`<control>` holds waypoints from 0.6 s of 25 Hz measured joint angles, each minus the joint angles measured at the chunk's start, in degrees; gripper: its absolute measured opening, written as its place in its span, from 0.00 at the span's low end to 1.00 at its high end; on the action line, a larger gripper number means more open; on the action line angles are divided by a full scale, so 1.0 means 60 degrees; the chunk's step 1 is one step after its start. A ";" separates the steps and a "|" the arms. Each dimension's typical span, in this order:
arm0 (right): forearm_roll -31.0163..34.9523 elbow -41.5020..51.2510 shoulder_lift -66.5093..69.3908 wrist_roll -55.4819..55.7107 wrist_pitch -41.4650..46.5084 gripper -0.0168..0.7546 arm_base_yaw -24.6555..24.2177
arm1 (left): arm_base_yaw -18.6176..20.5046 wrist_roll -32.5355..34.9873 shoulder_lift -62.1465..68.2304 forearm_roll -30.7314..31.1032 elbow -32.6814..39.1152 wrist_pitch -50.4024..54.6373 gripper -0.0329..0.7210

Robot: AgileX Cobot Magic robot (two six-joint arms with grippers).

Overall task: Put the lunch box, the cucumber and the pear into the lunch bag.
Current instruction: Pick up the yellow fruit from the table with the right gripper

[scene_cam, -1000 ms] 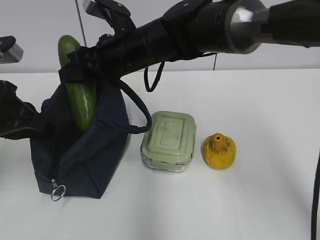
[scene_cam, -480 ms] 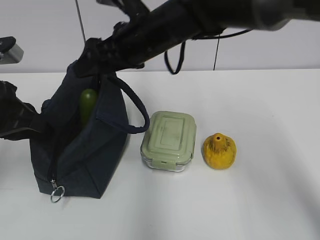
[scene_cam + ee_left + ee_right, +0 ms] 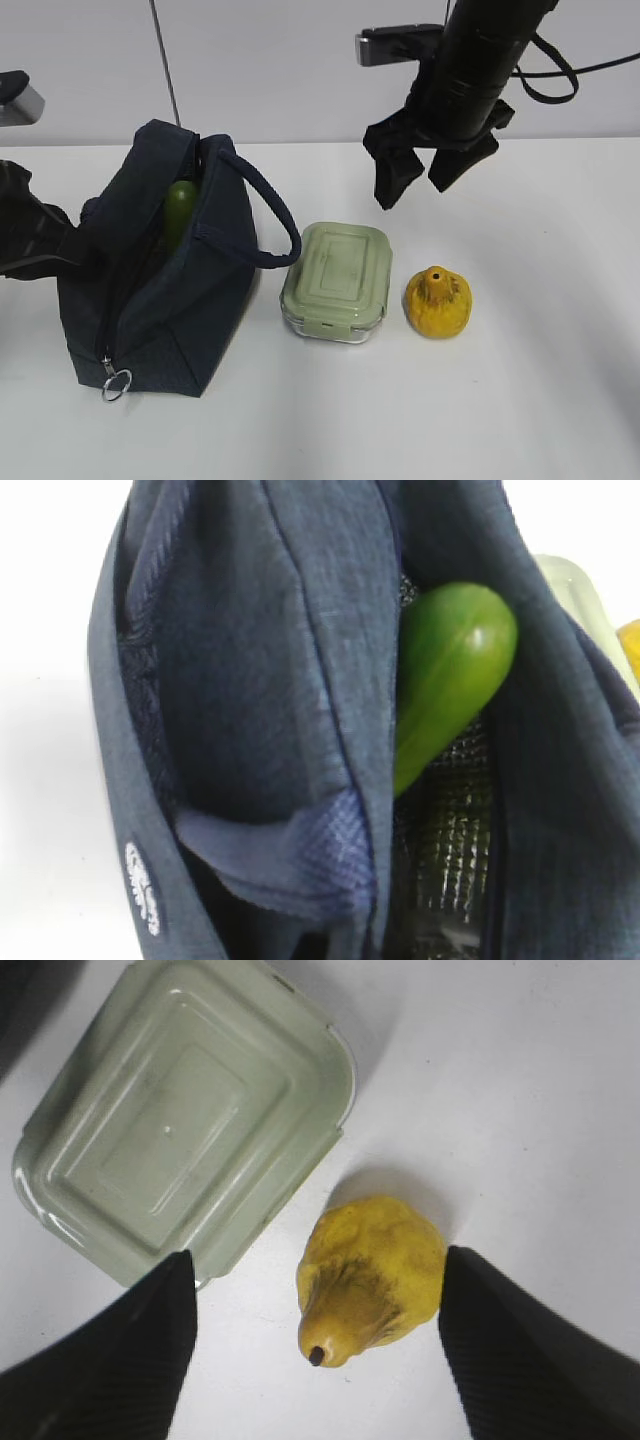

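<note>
Your right arm has swung out of the bag since a second ago and let go of the long dark green cucumber (image 3: 179, 213), which now sits inside the boxy navy fabric lunch bag (image 3: 170, 310) with just its rounded tip poking up through the open zipper.

Nearest you, the metal ring pull (image 3: 116, 385) hangs at the bag's front corner. The bag stands on the white table (image 3: 520, 400), top gaping, loop handle (image 3: 270, 215) arching toward the middle. In the left wrist view the cucumber (image 3: 445, 680) leans against the silvery lining.

Just right of the bag is the rounded lunch box with the sage-green lid (image 3: 338, 281), and beside that the squat yellow-orange pear (image 3: 437, 302) — close together but apart.

Further back, your right gripper (image 3: 418, 176) hangs above the pear with its fingers spread wide, empty; in its wrist view the pear (image 3: 372, 1278) lies between the two pads. The left gripper itself — can't tell, only dark arm parts (image 3: 30, 230) show by the bag's left side.
</note>
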 joint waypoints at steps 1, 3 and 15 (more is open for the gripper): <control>-0.0047 0.0000 0.0096 0.0111 0.0062 0.77 0.0000 | 0.0000 0.0000 0.0000 0.0000 0.0000 0.0000 0.05; -0.0127 0.0038 0.0345 0.0228 0.0080 0.77 0.0000 | 0.0000 0.0000 0.0000 0.0000 0.0000 0.0000 0.05; -0.1113 0.1366 0.0536 0.0607 0.0080 0.76 0.0250 | 0.0000 0.0000 0.0000 0.0007 0.0000 -0.0037 0.05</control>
